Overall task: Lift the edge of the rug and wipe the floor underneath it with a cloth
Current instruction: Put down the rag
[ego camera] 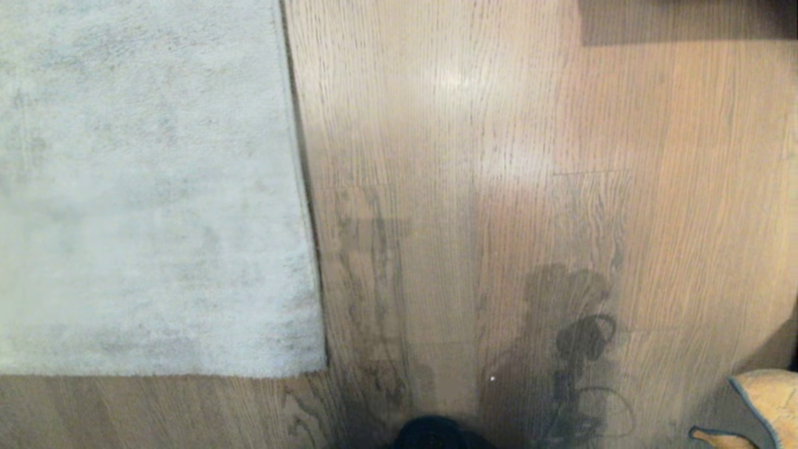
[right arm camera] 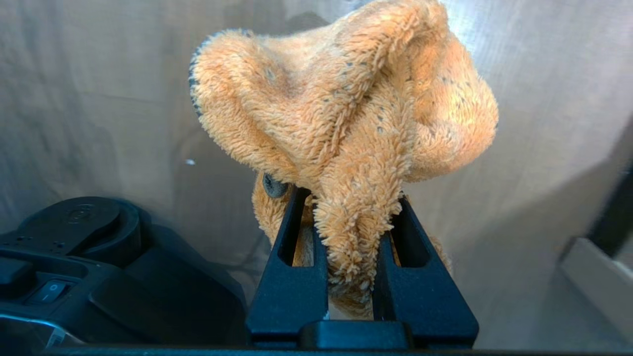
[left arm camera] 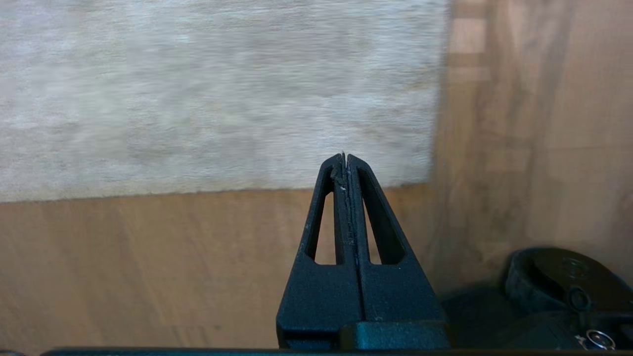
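The pale grey rug (ego camera: 143, 187) lies flat on the left of the head view, its straight rug edge (ego camera: 302, 187) running down beside the brown wood floor (ego camera: 499, 187). The left wrist view shows the rug (left arm camera: 222, 94), its near border and a corner. My left gripper (left arm camera: 345, 157) hangs above the floor (left arm camera: 148, 267) near that corner, shut and empty. My right gripper (right arm camera: 352, 198) is shut on the fuzzy orange cloth (right arm camera: 346, 113), which bunches up over the fingertips. A bit of the cloth (ego camera: 770, 399) shows at the head view's lower right corner.
The robot's black base shows at the head view's bottom edge (ego camera: 436, 436) and beside each gripper (left arm camera: 559, 296) (right arm camera: 84, 262). A dark shadowed object (ego camera: 686, 22) sits at the top right. A pale ledge (right arm camera: 598, 282) lies off to one side in the right wrist view.
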{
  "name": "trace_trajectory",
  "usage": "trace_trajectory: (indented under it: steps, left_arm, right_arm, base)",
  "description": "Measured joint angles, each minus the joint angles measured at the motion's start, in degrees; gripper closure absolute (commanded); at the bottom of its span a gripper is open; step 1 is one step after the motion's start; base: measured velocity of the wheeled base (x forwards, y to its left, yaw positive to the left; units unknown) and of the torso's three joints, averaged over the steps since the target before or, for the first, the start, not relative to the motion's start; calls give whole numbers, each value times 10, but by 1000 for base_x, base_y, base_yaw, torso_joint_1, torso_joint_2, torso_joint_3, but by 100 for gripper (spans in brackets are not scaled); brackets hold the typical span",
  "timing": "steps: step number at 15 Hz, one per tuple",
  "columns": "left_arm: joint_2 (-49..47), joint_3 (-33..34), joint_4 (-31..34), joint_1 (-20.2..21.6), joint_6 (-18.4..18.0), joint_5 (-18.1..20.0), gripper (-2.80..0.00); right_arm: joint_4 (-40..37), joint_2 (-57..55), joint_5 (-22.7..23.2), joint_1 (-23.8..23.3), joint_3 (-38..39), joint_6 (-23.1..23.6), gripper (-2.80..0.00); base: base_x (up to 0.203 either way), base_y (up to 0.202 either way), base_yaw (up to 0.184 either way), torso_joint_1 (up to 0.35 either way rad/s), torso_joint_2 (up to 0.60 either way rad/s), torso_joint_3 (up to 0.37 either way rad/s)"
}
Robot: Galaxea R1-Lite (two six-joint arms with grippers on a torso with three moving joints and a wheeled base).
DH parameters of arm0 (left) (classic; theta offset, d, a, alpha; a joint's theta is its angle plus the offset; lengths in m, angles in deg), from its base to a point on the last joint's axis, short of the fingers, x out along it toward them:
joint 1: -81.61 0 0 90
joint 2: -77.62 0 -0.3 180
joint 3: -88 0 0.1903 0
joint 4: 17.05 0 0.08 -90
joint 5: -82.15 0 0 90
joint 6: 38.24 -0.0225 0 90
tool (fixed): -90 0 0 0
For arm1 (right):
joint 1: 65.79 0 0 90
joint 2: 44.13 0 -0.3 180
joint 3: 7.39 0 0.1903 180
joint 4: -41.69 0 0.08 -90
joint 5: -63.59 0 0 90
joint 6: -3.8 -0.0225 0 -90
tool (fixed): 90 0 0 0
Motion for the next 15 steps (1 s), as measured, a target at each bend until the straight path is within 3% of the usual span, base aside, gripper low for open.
trace_trajectory:
  steps: [4,15]
  left_arm:
    - [0,0,0,0,0,0,0]
    - [0,0,0,0,0,0,0]
  right_arm:
    - [0,0,0,0,0,0,0]
    - [0,0,0,0,0,0,0]
  base:
    - [0,-165,1,2,4,3]
    - [0,0,0,0,0,0]
